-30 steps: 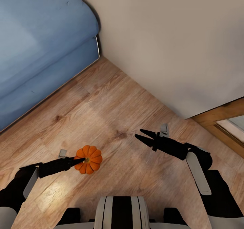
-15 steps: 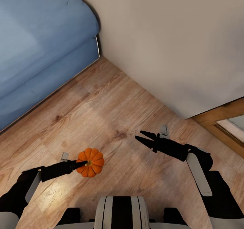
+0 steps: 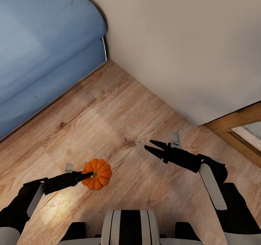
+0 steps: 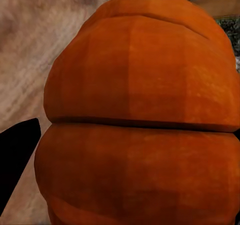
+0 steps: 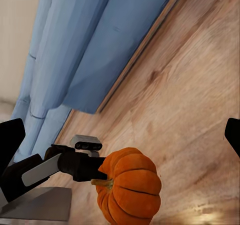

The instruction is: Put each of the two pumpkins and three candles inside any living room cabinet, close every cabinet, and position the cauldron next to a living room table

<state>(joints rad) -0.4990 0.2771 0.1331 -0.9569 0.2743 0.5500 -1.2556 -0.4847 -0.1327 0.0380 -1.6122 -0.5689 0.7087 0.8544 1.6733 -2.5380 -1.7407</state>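
Note:
One bright-orange ribbed pumpkin (image 3: 98,174) hangs just over the wooden floor in front of my base, in the head view. My left gripper (image 3: 88,174) reaches it from the left and is shut on it near its stem. The right wrist view shows the same grip, with the left gripper (image 5: 102,175) against the pumpkin (image 5: 132,187). The pumpkin's orange skin (image 4: 140,110) sits very close in the left wrist view, with one black finger (image 4: 15,155) beside it. My right gripper (image 3: 148,143) hovers open and empty to the pumpkin's right. The candles, cabinet, cauldron and table are out of view.
A blue sofa (image 3: 36,38) stands at the far left, its base meeting the floor. A beige wall (image 3: 181,38) runs diagonally across the right. A wooden frame (image 3: 235,123) sits low at the right edge. Bare wood floor (image 3: 119,118) lies between them.
The left gripper and the pumpkin shifted together slightly right and toward my base, then held still. The right arm has not moved.

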